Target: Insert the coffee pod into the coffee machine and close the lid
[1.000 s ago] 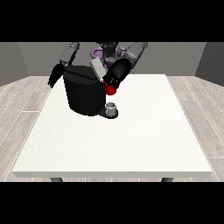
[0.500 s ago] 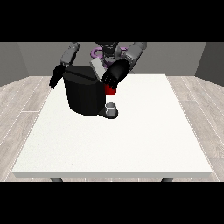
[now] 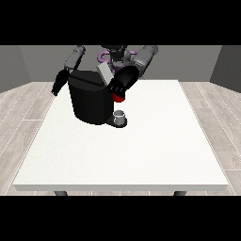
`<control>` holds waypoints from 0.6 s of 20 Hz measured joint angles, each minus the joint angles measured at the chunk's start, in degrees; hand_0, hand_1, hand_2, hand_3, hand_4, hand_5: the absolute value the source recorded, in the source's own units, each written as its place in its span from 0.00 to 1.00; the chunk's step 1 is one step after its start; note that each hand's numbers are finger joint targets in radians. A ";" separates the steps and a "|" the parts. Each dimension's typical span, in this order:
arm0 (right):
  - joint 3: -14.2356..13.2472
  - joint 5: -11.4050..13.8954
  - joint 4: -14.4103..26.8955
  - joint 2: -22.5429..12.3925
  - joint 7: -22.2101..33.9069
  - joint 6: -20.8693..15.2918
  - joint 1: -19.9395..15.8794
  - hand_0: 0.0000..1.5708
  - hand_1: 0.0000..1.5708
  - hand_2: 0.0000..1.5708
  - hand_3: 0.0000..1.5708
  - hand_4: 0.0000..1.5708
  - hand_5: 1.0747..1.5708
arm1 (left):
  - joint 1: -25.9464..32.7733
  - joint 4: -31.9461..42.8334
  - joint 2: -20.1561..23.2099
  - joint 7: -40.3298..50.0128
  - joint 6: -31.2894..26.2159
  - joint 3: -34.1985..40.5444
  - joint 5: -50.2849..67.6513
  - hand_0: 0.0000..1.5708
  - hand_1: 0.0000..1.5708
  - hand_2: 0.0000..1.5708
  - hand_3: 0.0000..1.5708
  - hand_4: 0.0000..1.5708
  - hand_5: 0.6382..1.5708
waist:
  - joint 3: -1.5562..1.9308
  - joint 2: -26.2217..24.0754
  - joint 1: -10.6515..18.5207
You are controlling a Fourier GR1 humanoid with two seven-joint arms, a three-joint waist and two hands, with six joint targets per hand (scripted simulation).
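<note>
table: a large white table [image 3: 141,150] fills the middle of the front view, with the robot small behind its far edge.
coffee machine: a black coffee machine [image 3: 89,101] stands on the far left part of the table; a grey flap [image 3: 105,73] (perhaps the lid, i cannot tell for certain) sticks up tilted at its top right corner.
red thing: a red thing at the machine [image 3: 120,97] shows on the machine's right side, just under the hand there.
grey thing: a small grey thing [image 3: 120,116] sits on the dark base in front of the machine, below the red thing; whether it is the coffee pod i cannot tell.
hand at the view's right: this black hand [image 3: 121,84] is at the machine's upper right corner, just beside the flap and over the red thing; how its fingers lie, and whether they hold anything, cannot be told.
hand at the view's left: this black hand [image 3: 59,83] hangs beside the machine's left side, near its top, pointing down; its fingers look straight and hold nothing.
</note>
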 measured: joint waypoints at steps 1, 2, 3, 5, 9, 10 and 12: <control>-0.07 0.10 -0.09 -0.26 0.07 0.02 -0.43 0.00 0.00 0.00 0.00 0.14 1.00 | -0.33 -0.22 0.48 -0.83 0.28 -0.09 -0.23 0.47 0.47 0.55 0.42 0.00 1.00 | 0.03 0.65 0.00; -0.22 0.07 -0.05 -0.49 0.27 0.12 -0.58 0.00 0.00 0.00 0.00 0.07 1.00 | -0.37 -0.32 0.79 -1.29 0.47 -0.32 -0.59 0.32 0.32 0.49 0.38 0.00 1.00 | 0.03 0.74 0.01; 0.02 0.33 -0.15 -0.42 0.11 0.01 -0.58 0.00 0.00 0.00 0.00 0.12 1.00 | -0.61 -0.26 1.23 -1.33 0.72 -0.31 -0.90 0.00 0.00 0.44 0.35 0.00 1.00 | 0.02 1.08 -0.21; 0.07 0.13 -0.43 -0.60 -0.44 0.47 0.30 0.00 0.00 0.00 0.00 0.10 1.00 | -0.12 -0.05 1.82 -1.58 1.12 -0.37 -1.42 0.00 0.00 0.40 0.32 0.00 1.00 | 0.03 0.86 -0.61; -0.09 0.26 -0.59 -0.95 -0.01 0.48 -0.37 0.00 0.00 0.00 0.00 0.13 1.00 | -0.40 -0.01 2.47 -1.99 1.96 -0.25 -2.09 0.00 0.00 0.35 0.29 0.00 1.00 | 0.09 1.50 -0.48; -0.09 0.48 -0.09 -0.80 -0.16 0.16 -0.50 0.00 0.00 0.00 0.00 0.13 1.00 | -0.85 -0.05 2.56 -1.95 1.59 -0.23 -2.12 0.00 0.00 0.33 0.28 0.00 1.00 | 0.05 1.48 -0.16; 0.05 0.94 0.08 -0.54 -0.62 -0.47 0.61 0.00 0.00 0.00 0.00 0.10 1.00 | -0.33 -0.15 2.48 -2.47 2.01 -0.14 -2.16 0.00 0.00 0.31 0.24 0.00 1.00 | 0.09 0.83 0.29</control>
